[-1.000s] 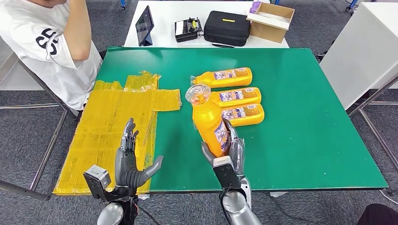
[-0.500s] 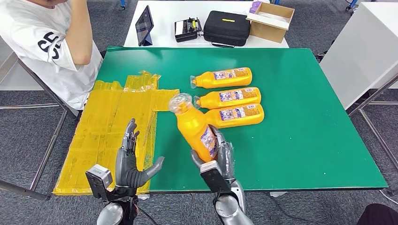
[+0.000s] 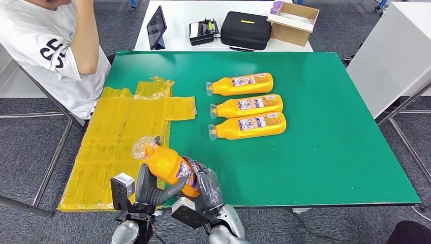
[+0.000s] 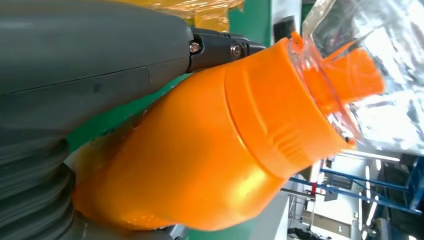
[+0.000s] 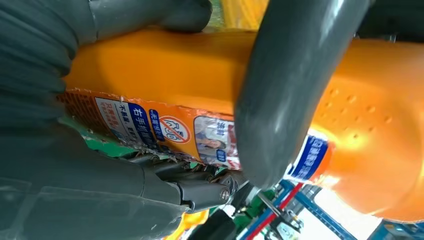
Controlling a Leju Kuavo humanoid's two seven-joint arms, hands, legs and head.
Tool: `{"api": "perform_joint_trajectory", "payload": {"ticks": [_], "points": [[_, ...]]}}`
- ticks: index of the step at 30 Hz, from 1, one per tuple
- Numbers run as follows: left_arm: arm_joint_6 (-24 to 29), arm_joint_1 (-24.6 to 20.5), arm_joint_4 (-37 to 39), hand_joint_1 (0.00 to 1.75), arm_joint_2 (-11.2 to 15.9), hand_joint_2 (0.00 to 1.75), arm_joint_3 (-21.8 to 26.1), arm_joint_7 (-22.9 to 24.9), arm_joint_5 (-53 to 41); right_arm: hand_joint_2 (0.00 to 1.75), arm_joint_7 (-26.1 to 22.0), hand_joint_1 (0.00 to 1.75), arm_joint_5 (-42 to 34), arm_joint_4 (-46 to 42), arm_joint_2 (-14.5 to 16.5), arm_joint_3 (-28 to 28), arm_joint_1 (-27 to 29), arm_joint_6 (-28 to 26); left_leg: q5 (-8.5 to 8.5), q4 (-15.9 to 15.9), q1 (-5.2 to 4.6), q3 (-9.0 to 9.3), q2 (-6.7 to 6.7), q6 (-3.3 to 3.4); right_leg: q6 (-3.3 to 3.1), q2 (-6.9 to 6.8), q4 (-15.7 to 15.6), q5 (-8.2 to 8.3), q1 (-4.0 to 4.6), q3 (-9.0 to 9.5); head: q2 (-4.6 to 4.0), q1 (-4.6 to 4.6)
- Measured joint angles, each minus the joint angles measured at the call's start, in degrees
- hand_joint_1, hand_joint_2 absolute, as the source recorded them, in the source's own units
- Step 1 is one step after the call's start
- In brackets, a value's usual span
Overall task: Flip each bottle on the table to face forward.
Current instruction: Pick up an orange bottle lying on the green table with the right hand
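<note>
Now both hands, left hand (image 3: 148,189) and right hand (image 3: 206,184), grip orange bottle (image 3: 170,165)

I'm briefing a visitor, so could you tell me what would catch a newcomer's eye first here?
First, the orange bottle held tilted between the left hand and right hand at the near edge of the green table. Then the three matching bottles lying in a row mid-table, and the yellow sheet on the left.
</note>
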Motion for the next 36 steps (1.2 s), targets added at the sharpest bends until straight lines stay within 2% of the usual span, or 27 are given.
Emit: {"api": "perform_joint_trajectory", "payload": {"ticks": [9,19,25,29,36], "points": [[-3.9,-0.2,3.2,0.0,0.1,1.75,1.0,0.5,3.6,1.75,0.2,1.75,2.3,5.0,0.6,4.1,-2.7,-1.6,0.0,0.0,0.03,0.0,0.06,0.0,0.0,0.03,0.0,0.0,0.02,-0.08,0.0,0.0],[-6.6,-0.4,5.6,0.0,0.5,1.75,1.8,0.7,6.2,1.75,0.2,1.75,2.3,7.6,1.1,6.2,-4.3,-2.3,0.0,0.0,0.02,0.03,0.08,0.0,-0.01,0.03,0.0,0.0,0.02,-0.06,0.0,0.0],[-15.2,-0.5,6.9,0.0,0.9,1.75,2.2,-0.3,13.1,1.75,-0.8,1.75,1.7,7.9,1.1,6.9,-4.5,-1.7,0.0,0.0,0.03,0.02,0.08,0.0,-0.01,0.03,0.0,0.0,0.02,-0.07,0.0,0.0],[-19.1,-0.5,7.2,0.0,1.1,1.75,2.7,-1.7,16.5,1.75,-1.1,1.75,1.1,8.0,1.1,7.7,-4.5,-1.2,0.0,0.0,0.03,-0.01,0.08,0.0,-0.01,0.03,0.0,0.0,0.02,-0.09,0.0,0.0],[-21.1,0.0,5.2,0.0,1.2,1.75,3.5,-2.7,19.3,1.75,-0.4,1.75,1.1,8.0,1.1,8.3,-4.6,0.0,0.0,0.0,0.02,-0.04,0.08,0.0,-0.01,0.03,0.0,0.0,0.01,-0.12,0.0,0.0]]}}
